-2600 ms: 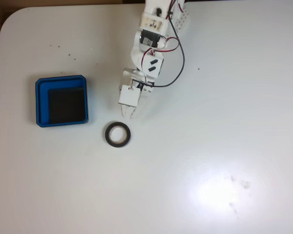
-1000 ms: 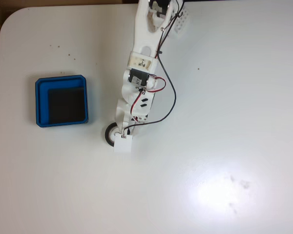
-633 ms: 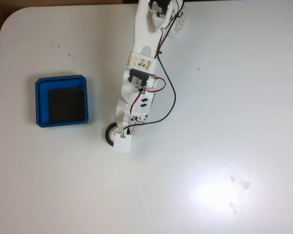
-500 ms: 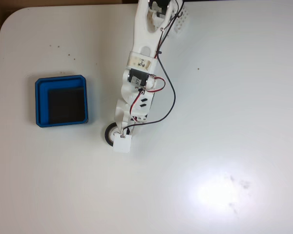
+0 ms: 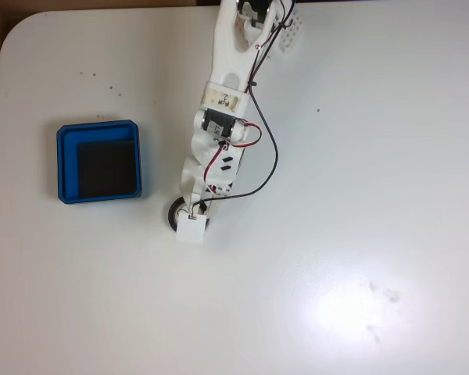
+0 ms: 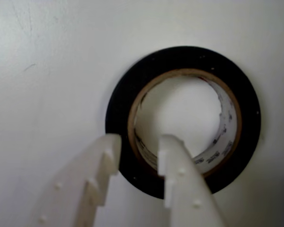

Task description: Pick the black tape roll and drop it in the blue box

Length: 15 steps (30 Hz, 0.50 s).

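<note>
Straddling the wall of the black tape roll (image 6: 182, 120), the gripper (image 6: 138, 146) has one white finger outside the ring and the other inside its open centre, with only a narrow gap between them, about the thickness of the wall. In the wrist view the pads look merely to flank the wall, so the grip is not yet made.

Working from the biggest thing down: the white table (image 5: 359, 234) spreads out on every side of the claw, with a bright glare patch well off to the lower right of it in the fixed view. The arm (image 5: 223, 125) reaches down from the top edge of that view, trailing red and black wires (image 5: 270, 156). The blue box (image 5: 99, 161) sits well to the left of the claw and a little above it, black floor bare, nothing in it. The roll itself lies flat on the table directly under the claw; in the fixed view just a dark crescent (image 5: 174, 212) peeks out at the claw's left.

As for progress, I judge the reach and the descent done and the grasp still to come, the fingers only starting to open. Lifting the roll, carrying it leftward over the box and letting go all remain.

Faint dark print runs round the roll's pale inner core, but it is too blurred to read. A small label on the arm is likewise illegible.
</note>
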Tool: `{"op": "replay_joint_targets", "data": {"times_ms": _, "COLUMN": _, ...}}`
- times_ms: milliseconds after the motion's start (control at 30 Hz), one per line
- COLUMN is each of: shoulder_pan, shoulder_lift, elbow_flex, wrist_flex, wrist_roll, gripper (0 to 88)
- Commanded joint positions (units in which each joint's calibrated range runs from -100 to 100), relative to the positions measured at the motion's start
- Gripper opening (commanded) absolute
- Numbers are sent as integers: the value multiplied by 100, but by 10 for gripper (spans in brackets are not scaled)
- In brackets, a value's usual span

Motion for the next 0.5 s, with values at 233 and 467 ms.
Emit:
{"op": "replay_joint_targets", "data": {"times_ms": 233, "shoulder_pan": 65, "shoulder_lift": -39, "elbow_flex": -249, "wrist_flex": 8, "wrist_roll": -22, "gripper": 187}}
{"op": "replay_joint_targets", "data": {"times_ms": 467, "shoulder_pan": 65, "shoulder_lift": 295, "elbow_flex": -276, "wrist_flex": -42, "wrist_roll": -22, "gripper": 222}}
